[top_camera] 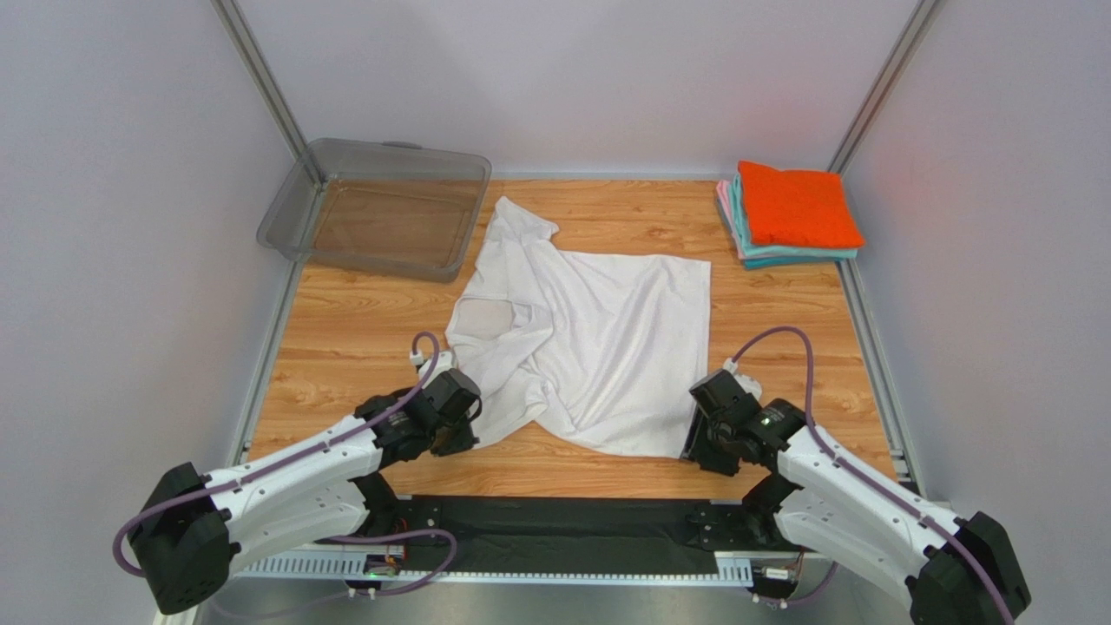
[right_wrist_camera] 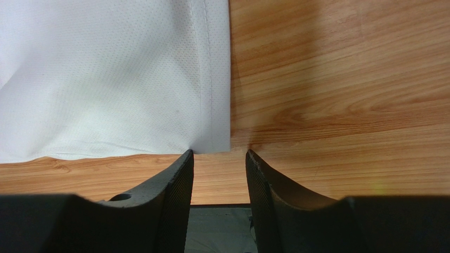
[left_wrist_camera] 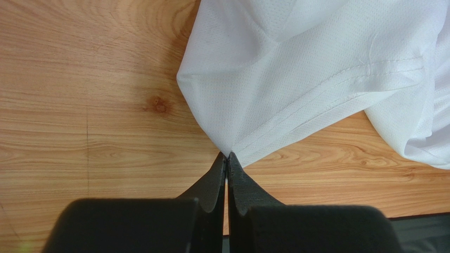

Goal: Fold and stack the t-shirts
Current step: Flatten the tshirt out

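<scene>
The left tool (left_wrist_camera: 227, 158) is clamped on a corner of the plain white short-sleeved cotton t-shirt (left_wrist_camera: 317, 68). The right tool (right_wrist_camera: 219, 154) has its jaws apart, gripping nothing, with a hem corner just ahead. The shirt lies rumpled and unfolded mid wooden worktop (top_camera: 352, 339). The stack of folded orange, teal and pink shirts (top_camera: 798, 208) sits far right, so I judge this shirt the only one left.

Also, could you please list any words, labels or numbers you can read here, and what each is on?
No text can be read in any view.
The white t-shirt, folded shirts, grey bin and table show no print.
A pale patch at the t-shirt's collar may be a label, but is too small to read.
</scene>
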Tool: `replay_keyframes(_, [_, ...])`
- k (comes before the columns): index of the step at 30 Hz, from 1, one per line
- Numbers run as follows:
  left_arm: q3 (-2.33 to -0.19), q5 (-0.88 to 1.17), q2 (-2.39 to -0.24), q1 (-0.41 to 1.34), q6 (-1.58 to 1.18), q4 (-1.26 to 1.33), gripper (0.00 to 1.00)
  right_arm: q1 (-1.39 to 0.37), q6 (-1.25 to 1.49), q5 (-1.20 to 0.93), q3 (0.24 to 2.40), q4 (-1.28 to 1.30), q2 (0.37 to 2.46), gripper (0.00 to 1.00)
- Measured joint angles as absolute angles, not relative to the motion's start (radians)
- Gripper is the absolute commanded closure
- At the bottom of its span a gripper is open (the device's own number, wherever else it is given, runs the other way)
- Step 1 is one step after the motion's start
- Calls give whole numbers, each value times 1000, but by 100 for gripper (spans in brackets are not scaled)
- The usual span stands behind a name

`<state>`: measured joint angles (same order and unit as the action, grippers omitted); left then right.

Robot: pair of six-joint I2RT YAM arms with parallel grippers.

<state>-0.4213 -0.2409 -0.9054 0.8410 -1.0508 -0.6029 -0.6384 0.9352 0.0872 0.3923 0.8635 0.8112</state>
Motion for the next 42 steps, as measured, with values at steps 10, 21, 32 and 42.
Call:
replay_keyframes(10, [-421, -241, -905, 835, -1045, -602, 100, -638, 913, 94, 408, 726, 916, 71])
replay_keyframes(21, [-421, -241, -889, 831, -1045, -604, 100, -638, 834, 150, 508, 666, 1108, 67])
replay_keyframes(32, [-422, -248, -874, 828, -1045, -615, 100, -638, 771, 197, 545, 641, 1160, 100])
replay_keyframes(42, [-642, -416, -685, 824, -965, -756, 100, -634, 669, 354, 773, 781, 933, 100])
